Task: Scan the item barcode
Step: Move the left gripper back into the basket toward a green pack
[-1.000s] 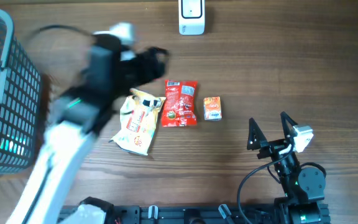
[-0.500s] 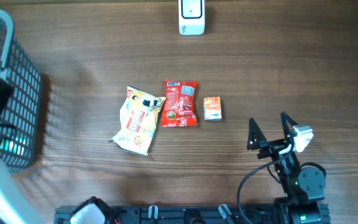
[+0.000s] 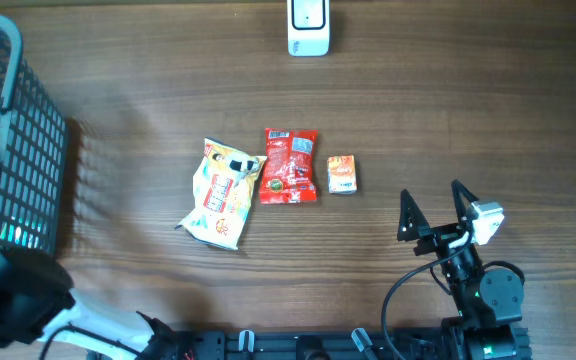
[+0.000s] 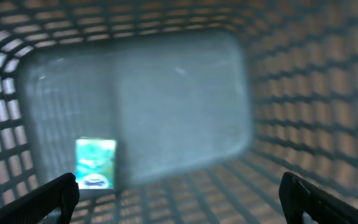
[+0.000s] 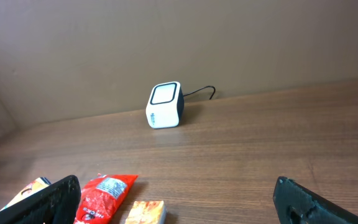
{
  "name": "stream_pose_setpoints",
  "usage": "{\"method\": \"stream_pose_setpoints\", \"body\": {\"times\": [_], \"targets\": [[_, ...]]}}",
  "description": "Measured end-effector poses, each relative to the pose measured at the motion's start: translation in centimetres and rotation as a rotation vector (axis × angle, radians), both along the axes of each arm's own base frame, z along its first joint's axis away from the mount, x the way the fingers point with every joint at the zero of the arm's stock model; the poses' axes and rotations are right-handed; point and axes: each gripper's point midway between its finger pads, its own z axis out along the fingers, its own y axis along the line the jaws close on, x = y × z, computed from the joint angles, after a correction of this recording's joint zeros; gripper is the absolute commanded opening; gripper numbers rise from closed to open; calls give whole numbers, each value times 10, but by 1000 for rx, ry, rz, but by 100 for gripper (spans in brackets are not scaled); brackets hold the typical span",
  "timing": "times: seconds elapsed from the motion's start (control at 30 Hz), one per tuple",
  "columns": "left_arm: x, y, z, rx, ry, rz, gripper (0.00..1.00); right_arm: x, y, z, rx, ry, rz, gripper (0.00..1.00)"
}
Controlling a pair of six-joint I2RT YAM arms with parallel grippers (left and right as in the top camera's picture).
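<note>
The brown wooden worktop fills the overhead view. A grey plastic mesh basket stands at its left edge. The left tool hangs over the basket's inside, its fingers spread wide with nothing between them. The right tool sits near the front right of the worktop, also fully spread and empty, facing the far edge. At the middle lie three items in a row: a crumpled yellow-and-white snack bag, a red foil pouch touching it, and a small orange carton just beside the pouch. A white cube barcode scanner stands at the far edge. A small green-and-white packet lies on the basket floor.
</note>
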Motion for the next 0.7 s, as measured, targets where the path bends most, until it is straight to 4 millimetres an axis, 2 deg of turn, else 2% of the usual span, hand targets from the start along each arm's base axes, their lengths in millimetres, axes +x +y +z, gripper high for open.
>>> {"method": "stream_pose_setpoints", "body": {"times": [0.13, 0.27, 0.43, 0.53, 0.7], "targets": [[-30, 14, -33, -98, 100, 83, 100, 0, 0, 0, 0, 0, 0, 100], [-44, 21, -68, -182, 177, 121, 100, 0, 0, 0, 0, 0, 0, 99], [-54, 9, -132, -312, 289, 120, 100, 0, 0, 0, 0, 0, 0, 100], [-54, 0, -163, -364, 299, 100, 100, 0, 0, 0, 0, 0, 0, 100], [-58, -13, -192, -417, 315, 83, 100, 0, 0, 0, 0, 0, 0, 100]]}}
